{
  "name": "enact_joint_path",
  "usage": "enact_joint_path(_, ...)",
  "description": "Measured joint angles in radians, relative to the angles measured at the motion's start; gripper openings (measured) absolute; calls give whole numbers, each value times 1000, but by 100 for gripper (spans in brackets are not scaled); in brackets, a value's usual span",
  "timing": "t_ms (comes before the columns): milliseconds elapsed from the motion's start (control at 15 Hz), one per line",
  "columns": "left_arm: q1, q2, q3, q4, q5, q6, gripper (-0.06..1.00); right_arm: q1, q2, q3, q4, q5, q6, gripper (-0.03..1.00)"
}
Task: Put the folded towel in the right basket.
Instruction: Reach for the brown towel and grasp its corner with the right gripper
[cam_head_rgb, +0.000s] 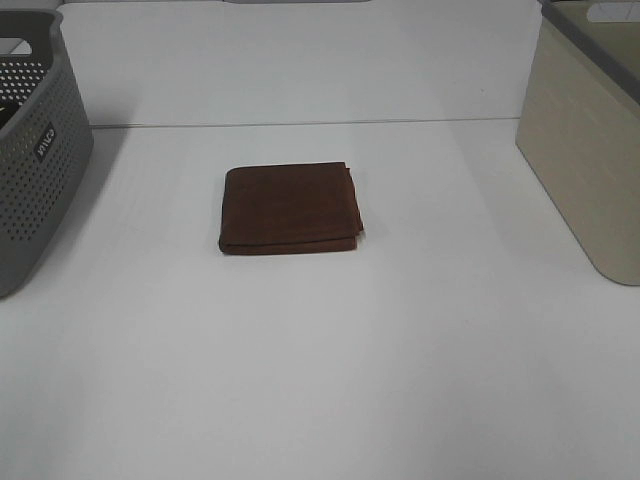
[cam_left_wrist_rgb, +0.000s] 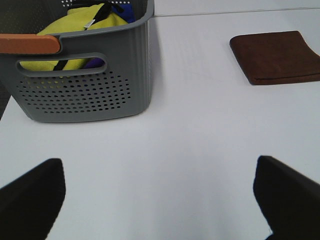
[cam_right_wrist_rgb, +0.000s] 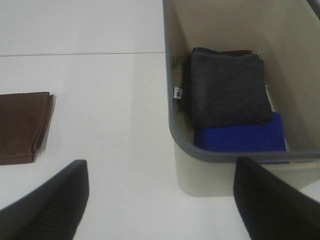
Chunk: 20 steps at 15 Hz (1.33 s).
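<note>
Looks like the very start, pre-grasp: the brown folded towel (cam_head_rgb: 290, 208) lies flat mid-desk (cam_head_rgb: 320, 380), untouched and well apart from the beige right basket (cam_head_rgb: 585, 150). Left claw (cam_left_wrist_rgb: 160, 197) & right claw (cam_right_wrist_rgb: 161, 200) are both spread wide w/ nothing between them. Next move prob. needs the right claw to reach over, pinch thru all the towel's layers so the fold holds, then lift clear of the basket rim.

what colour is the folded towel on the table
Brown folded towel; clearest in the exterior high view.
</note>
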Motion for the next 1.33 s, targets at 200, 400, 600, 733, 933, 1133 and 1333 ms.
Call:
enact_joint_path(200,0,0,0,0,0,0,97,2,276,-193,84,20,-58,76)
enact_joint_path(400,0,0,0,0,0,0,97,3,510,-395,219,102,-167,76)
enact_joint_path(600,0,0,0,0,0,0,97,24,730,-597,355,169,-247,71)
enact_joint_path(733,0,0,0,0,0,0,97,105,829,-692,356,174,-271,70)
enact_joint_path(933,0,0,0,0,0,0,97,205,975,-802,353,195,-281,69)
enact_joint_path(1133,0,0,0,0,0,0,97,212,1094,-877,382,248,-252,69)
enact_joint_path(1333,0,0,0,0,0,0,97,212,1242,-948,386,293,-173,69)
